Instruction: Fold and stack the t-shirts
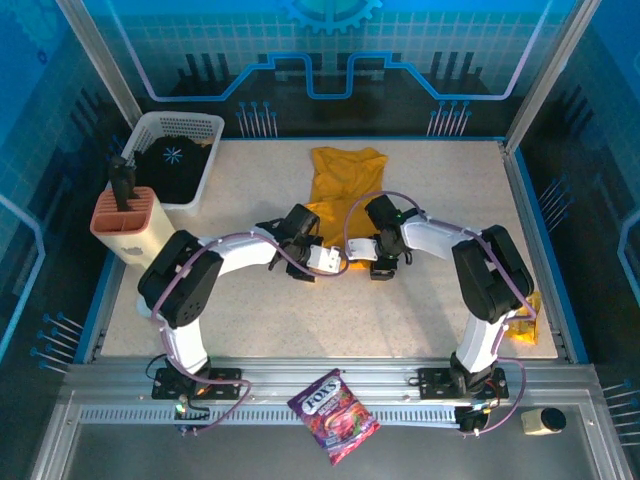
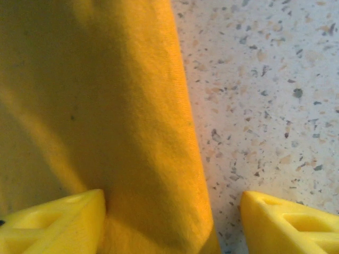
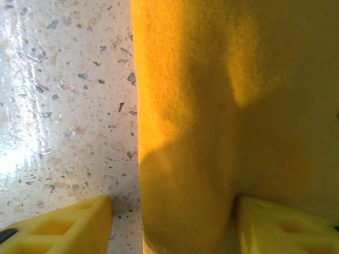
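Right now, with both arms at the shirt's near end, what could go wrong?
The left fingers and right fingers stand open across the near edge of the shirt, one finger each over table; closing could bunch the fabric or slip off. Its far end looks rumpled, so the fold may go crooked.

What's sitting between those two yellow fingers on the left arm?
In the left wrist view, the golden-yellow t-shirt edge fills most of the gap between the fingers; beside it runs a strip of bare speckled table.
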### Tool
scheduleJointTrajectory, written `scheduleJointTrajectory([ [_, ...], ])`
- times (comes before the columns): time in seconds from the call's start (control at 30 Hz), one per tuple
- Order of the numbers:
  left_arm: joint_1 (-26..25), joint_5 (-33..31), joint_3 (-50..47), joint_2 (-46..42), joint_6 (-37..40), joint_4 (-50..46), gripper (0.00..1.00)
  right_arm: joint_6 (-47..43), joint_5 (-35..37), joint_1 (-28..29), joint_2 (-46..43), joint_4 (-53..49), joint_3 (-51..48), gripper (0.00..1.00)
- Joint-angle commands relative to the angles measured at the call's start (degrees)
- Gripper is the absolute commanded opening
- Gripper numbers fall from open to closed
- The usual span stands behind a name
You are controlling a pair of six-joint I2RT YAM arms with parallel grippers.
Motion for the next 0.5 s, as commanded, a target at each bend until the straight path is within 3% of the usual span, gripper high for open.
scheduleJointTrajectory([
  [0.0,0.75,0.37,2.62,3.02,1.71,-0.08,0.61,-1.18,1.78,-1.43,3.44,0.96,1.76,0.58],
  [0.23,0.8,-2.16,4.81,6.24,0.78,-0.1,0.29,-1.39,1.29,-1.7,6.17,0.49,3.51,0.4],
  [0.4,0.09,-3.54,1.61,2.98,0.32,1.13,0.0,-0.46,0.84,-1.59,5.24,0.55,2.25,0.19],
  [0.47,-0.49,-4.07,-0.57,0.21,-0.12,1.7,0.0,-0.01,0.01,-1.42,3.27,0.5,0.69,0.09],
])
